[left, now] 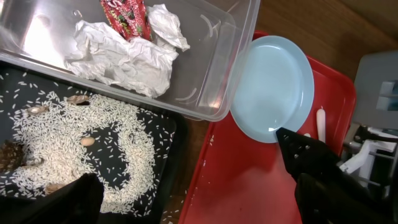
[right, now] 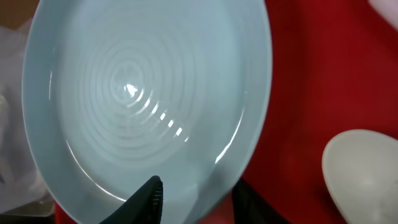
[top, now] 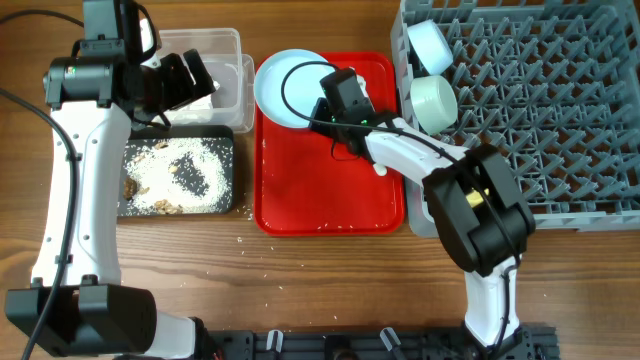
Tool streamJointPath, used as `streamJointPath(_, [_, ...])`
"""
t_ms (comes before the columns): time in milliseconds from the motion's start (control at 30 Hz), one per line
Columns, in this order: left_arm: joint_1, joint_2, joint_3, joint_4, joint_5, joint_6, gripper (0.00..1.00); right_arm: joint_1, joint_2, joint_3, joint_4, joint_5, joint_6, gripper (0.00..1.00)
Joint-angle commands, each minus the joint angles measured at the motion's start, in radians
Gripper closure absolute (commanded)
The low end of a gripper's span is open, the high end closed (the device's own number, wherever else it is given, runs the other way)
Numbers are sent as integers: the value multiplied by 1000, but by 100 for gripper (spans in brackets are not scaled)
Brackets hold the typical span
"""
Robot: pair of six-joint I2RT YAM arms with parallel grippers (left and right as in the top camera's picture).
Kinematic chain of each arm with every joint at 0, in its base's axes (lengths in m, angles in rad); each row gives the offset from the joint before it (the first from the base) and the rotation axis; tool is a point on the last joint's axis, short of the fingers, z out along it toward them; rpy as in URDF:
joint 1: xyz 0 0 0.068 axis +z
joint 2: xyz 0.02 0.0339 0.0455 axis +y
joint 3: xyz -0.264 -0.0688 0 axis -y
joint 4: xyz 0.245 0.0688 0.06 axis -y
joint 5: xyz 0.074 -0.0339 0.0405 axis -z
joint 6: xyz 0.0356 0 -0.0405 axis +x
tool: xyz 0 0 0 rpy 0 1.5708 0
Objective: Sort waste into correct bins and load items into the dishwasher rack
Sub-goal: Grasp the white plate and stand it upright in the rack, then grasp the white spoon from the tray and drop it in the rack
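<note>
**Target position.** The pale blue plate (top: 285, 80) lies face up on the far left corner of the red serving tray (top: 330, 205). Its left rim reaches past the tray edge, towards the clear plastic tub (top: 225, 70). The plate is round, so no long axis governs the approach; only the choice of rim point matters.

**Arm assignment.** The right gripper (right: 198, 194) is at the plate's near right rim, over the tray. The left gripper (left: 183, 158) hangs off the tray's left side, above the tub and the black tray (top: 180, 175). The right arm is nearer the plate and lies on the tray's rack side.

**Finger state, right.** One finger (right: 149, 193) lies over the plate's inner slope and the other lies outside the rim, above the red surface. The rim passes between them. It cannot be determined whether they press on the rim or merely straddle it.

**Finger state, left.** The fingers are spread wide and hold nothing.

**Next move (judgement).** The step in hand is probably seating the grip on the rim, then carrying the plate off the tray's right side to the dishwasher rack (top: 540, 100).

**Caution.** A white plastic spoon (right: 360, 168) lies on the tray just right of the gripper.
</note>
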Motion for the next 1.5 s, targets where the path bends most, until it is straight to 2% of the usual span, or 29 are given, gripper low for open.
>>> streamJointPath(0, [5,-5,11,2,-9,-5,0,2,25,-1,-32,-3,22,63])
streamJointPath(67, [5,-5,11,2,-9,-5,0,2,25,-1,-71,4,21,68])
streamJointPath(133, [5,-5,11,2,-9,-5,0,2,24,-1,-119,-13,11,80])
streamJointPath(233, [5,-5,11,2,-9,-5,0,-4,-3,-1,-149,-66,-84,96])
streamJointPath(300, [5,-5,11,2,-9,-5,0,-27,-58,-1,-198,-51,-85,96])
streamJointPath(400, [5,-5,11,2,-9,-5,0,-89,-239,-1,-275,69,-153,96])
streamJointPath(500, [5,-5,11,2,-9,-5,0,-127,-453,-1,-281,170,-343,96])
streamJointPath(567, [5,-5,11,2,-9,-5,0,-129,-599,-1,-290,420,-446,96])
streamJointPath(633, [5,-5,11,2,-9,-5,0,-132,-697,-1,-291,822,-501,96])
streamJointPath(667, [5,-5,11,2,-9,-5,0,-157,-719,-1,-256,1091,-632,96])
streamJointPath(733, [5,-5,11,2,-9,-5,0,-214,-706,-3,-206,1188,-843,96])
streamJointPath(933, [5,-5,11,2,-9,-5,0,-399,-444,-4,75,1135,-1255,96])
streamJointPath(1033, [5,-5,11,2,-9,-5,0,-402,-317,-4,157,1133,-1290,96])
streamJointPath(1167, [5,-5,11,2,-9,-5,0,-402,-240,-4,165,1066,-1287,96])
streamJointPath(1200, [5,-5,11,2,-9,-5,0,-402,-238,-4,165,1046,-1286,88])
streamJointPath(1267, [5,-5,11,2,-9,-5,0,-401,-240,-4,182,1041,-1283,0])
streamJointPath(1367, [5,-5,11,2,-9,-5,0,-364,-300,-4,182,1046,-1184,0])
streamJointPath(1467, [5,-5,11,2,-9,-5,0,-239,-425,-4,95,971,-1103,0])
